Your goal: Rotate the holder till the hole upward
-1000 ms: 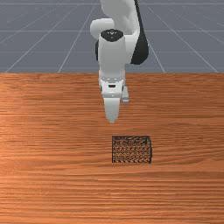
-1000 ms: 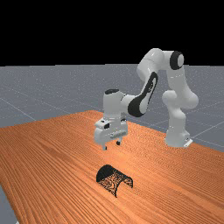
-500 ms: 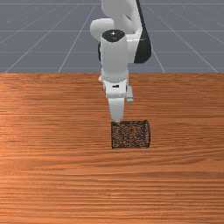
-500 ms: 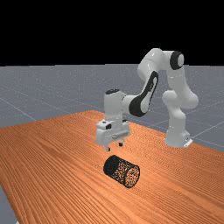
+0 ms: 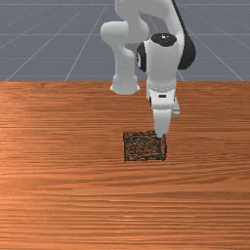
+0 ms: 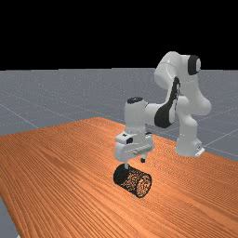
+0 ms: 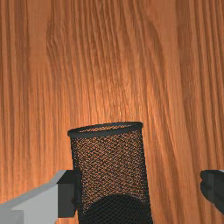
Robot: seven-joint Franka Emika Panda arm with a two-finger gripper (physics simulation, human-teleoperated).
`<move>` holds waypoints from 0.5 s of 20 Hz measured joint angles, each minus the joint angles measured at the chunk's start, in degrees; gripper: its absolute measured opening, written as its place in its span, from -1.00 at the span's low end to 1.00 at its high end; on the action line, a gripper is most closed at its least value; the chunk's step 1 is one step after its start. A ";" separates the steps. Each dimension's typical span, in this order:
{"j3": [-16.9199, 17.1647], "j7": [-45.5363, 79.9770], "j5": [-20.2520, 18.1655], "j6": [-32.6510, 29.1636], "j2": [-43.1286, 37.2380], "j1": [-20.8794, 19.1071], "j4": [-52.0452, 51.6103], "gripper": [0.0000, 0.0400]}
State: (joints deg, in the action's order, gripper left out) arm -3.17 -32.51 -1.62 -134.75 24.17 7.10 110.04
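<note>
Wrist view: black mesh holder on its side between wide-apart jaws, hard by one finger and well apart from the other; contact uncertain.
Mouth: rim leads away from the fingers; the dark base is the end nearer the picture edge where they stand.
Long axis: roughly square to the line joining the two fingertips.
Front view: holder lies flat on the tabletop, mouth toward the front view's right; the hand is over that end.
Far view: mouth toward the far view's lower right.
Next move, judged: centre the jaws across the holder, close, then tip the mouth end up; closing off-centre could roll it.
</note>
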 joint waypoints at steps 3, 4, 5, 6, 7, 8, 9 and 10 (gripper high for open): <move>-1.98 -0.66 -1.37 0.05 0.99 1.16 -1.37 1.00; -2.15 -0.12 -1.29 0.10 1.19 1.63 -1.67 1.00; -2.15 0.50 -0.99 0.21 1.36 2.11 -1.95 1.00; -2.46 0.63 -1.38 0.15 1.54 2.24 -2.18 1.00; -2.02 2.41 -0.21 6.04 3.50 3.24 -6.34 1.00; -2.16 2.97 -0.18 6.54 3.90 3.66 -7.03 1.00; -2.30 2.92 -0.20 6.62 4.55 3.85 -7.55 1.00; -2.40 2.79 -0.36 7.37 5.83 3.84 -8.61 1.00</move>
State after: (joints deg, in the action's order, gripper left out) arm -5.57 -29.72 -1.98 -127.38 30.00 10.94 101.42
